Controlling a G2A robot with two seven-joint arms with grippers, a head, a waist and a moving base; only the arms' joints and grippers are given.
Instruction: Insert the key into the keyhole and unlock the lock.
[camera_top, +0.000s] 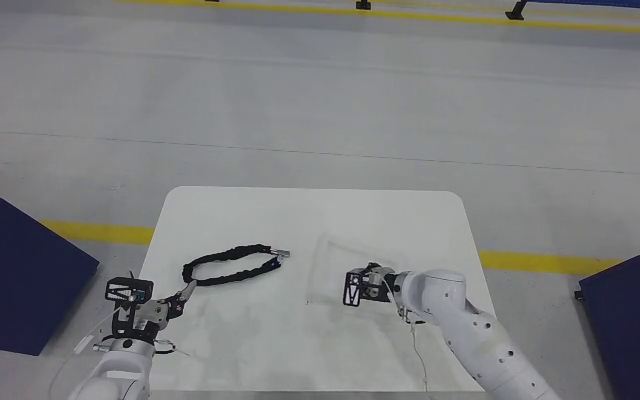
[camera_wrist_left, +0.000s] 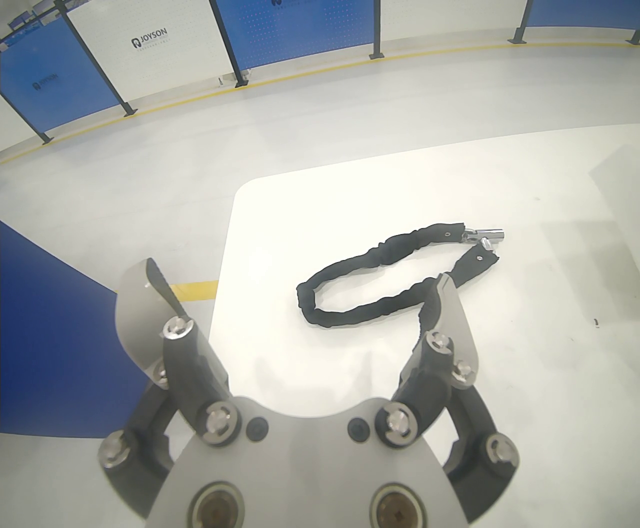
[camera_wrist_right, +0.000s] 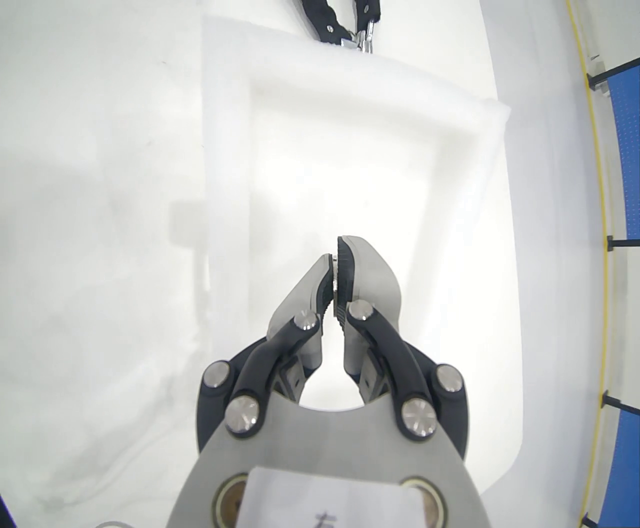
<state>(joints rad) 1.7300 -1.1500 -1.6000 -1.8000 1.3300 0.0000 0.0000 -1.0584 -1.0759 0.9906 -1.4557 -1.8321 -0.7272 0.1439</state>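
Nearest, the left gripper (camera_wrist_left: 295, 277) is held wide open at the left edge of the table (camera_top: 400, 215), with nothing between its fingers. Well apart from it, over a shallow white tray (camera_wrist_right: 225, 100), the right gripper (camera_wrist_right: 336, 255) is closed, and a thin metal piece, taken to be the key (camera_wrist_right: 335, 268), is pinched at its tips. Farther out, the lock (camera_top: 225, 262), a black sleeved chain, is laid in a loop, its metal end (camera_wrist_left: 487, 235) near the tray's left rim. The key is judged picked up but not yet inserted. Next, the metal end should be steadied and the key aligned with the keyhole, which cannot be made out.
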